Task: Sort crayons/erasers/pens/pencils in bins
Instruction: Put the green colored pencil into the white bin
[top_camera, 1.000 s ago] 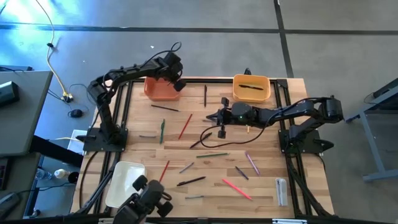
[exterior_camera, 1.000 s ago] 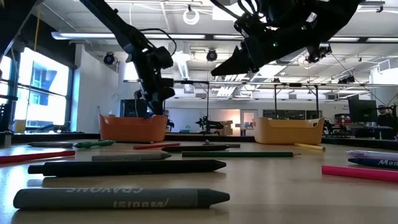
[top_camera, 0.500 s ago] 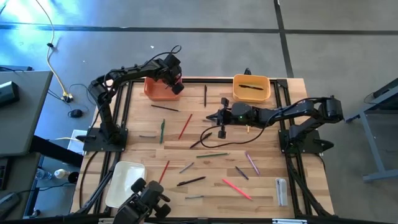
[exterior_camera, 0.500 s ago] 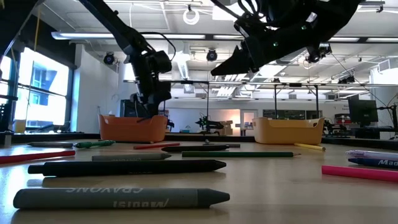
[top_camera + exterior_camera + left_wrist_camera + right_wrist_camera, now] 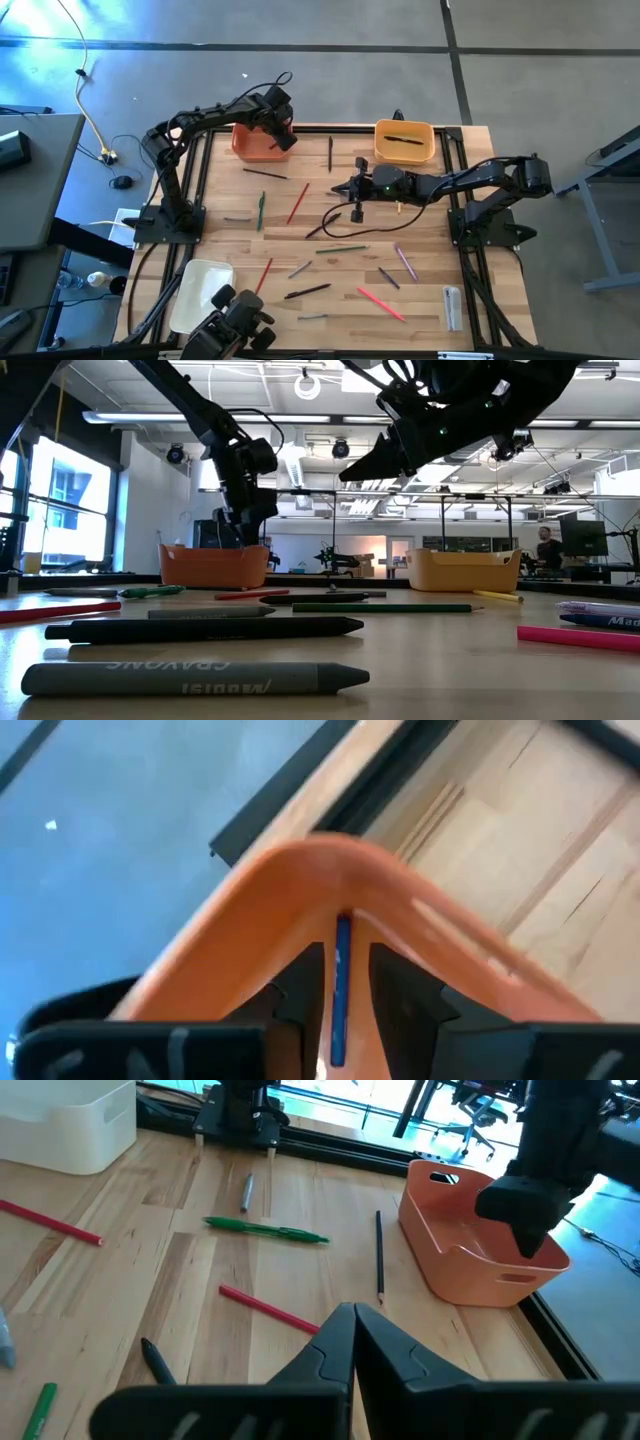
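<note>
My left gripper (image 5: 285,140) points steeply down over the orange bin (image 5: 256,145) at the table's far left. Its fingers stand a little apart, and in the left wrist view a thin blue stick (image 5: 341,995) shows through the gap, inside the bin below its rim (image 5: 300,885). My right gripper (image 5: 342,187) hangs shut above the middle of the table, touching nothing. Pencils and pens lie flat on the wood: a red pencil (image 5: 297,202), a green stick (image 5: 260,210), a black pen (image 5: 308,291). The blue stick (image 5: 341,1020) lies down in the orange bin, beyond my left gripper's two fingers and only seen between them. The gap is wider than the stick. Neither finger touches it.
A yellow-orange bin (image 5: 382,150) with a dark pen in it stands at the far right. The white bin (image 5: 200,295) sits at the near left and a clear block (image 5: 452,305) at the near right. Grey and black crayons (image 5: 190,678) lie close to the low camera.
</note>
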